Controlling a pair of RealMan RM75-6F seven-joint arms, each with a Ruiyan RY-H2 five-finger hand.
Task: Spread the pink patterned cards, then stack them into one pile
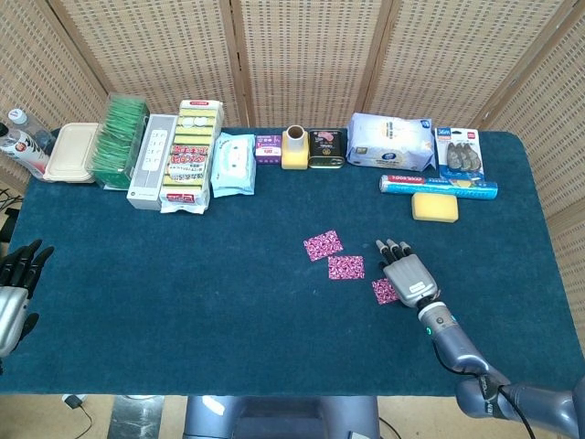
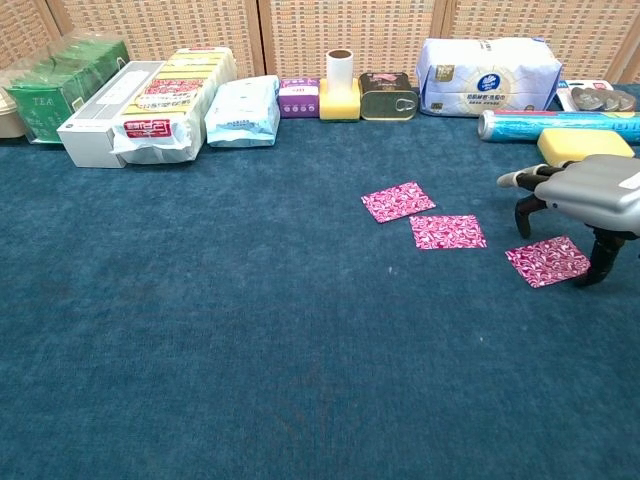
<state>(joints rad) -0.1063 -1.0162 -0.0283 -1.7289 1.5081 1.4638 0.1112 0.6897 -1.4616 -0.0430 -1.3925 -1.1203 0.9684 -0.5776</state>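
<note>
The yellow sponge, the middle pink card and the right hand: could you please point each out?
yellow sponge [image 1: 434,207], head view, top face.
middle pink card [image 2: 448,231], chest view, centre.
right hand [image 2: 583,192], chest view, back of hand.

My two robot hands and the forearm behind the right one.

My right hand [image 1: 407,273] has a pale grey metallic back plate with darker, near-black fingers [image 1: 391,247]. Behind it, a slim grey wrist carries a small green light, then widens into a rounded blue-grey forearm with a thin black cable along it. My left hand [image 1: 18,279], at the frame's edge, has black fingers on a silver-grey palm shell.
</note>
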